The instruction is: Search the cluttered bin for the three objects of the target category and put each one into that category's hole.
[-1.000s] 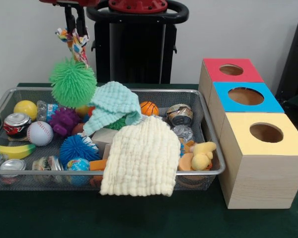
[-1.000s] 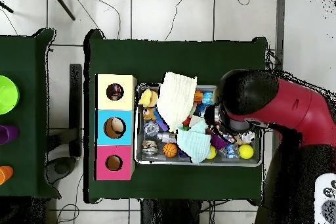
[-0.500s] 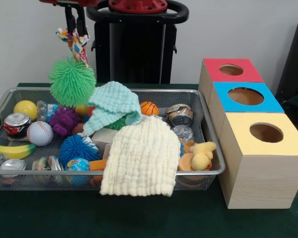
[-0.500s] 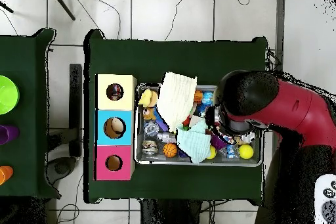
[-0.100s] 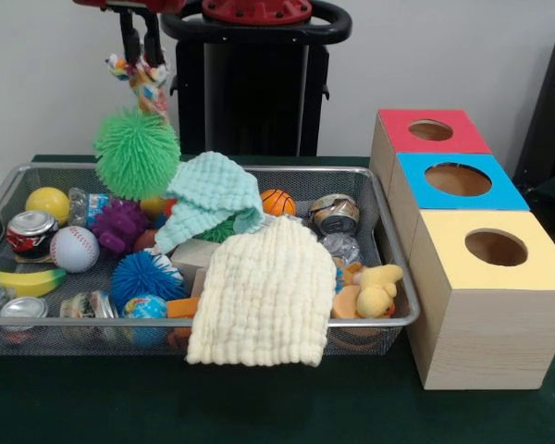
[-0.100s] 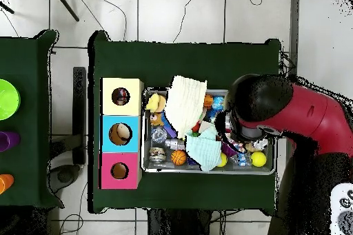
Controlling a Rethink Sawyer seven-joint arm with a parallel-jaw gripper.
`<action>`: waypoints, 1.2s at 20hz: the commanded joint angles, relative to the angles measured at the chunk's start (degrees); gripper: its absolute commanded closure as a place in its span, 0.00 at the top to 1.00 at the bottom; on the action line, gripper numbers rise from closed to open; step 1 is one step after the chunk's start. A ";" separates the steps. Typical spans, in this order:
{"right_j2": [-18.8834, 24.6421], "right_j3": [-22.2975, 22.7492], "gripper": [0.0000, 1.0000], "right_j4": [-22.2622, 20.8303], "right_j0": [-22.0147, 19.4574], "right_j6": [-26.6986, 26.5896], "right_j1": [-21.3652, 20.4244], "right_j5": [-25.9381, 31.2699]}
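Carry step in hand — fingers (image 5: 141,54) clamped on a crumpled patterned wrapper with a green spiky ball (image 5: 136,153) below, hanging clear above the far left corner of the wire bin (image 5: 388,242). Next move likely calls for release back into the bin. Left in bin: two cloths, cans, balls, banana, plush duck.

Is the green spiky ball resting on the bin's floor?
No, the green spiky ball hangs in the air from the gripper, above the wire bin.
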 commanded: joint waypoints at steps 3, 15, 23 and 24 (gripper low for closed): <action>1.55 6.57 1.00 1.08 -0.82 5.83 -0.33 -0.39; 1.49 6.50 1.00 1.06 -0.77 5.80 -0.25 -0.57; 1.56 6.61 1.00 1.05 -0.95 5.59 -0.10 -1.18; 1.60 6.65 1.00 1.06 -1.02 5.51 -0.04 -1.34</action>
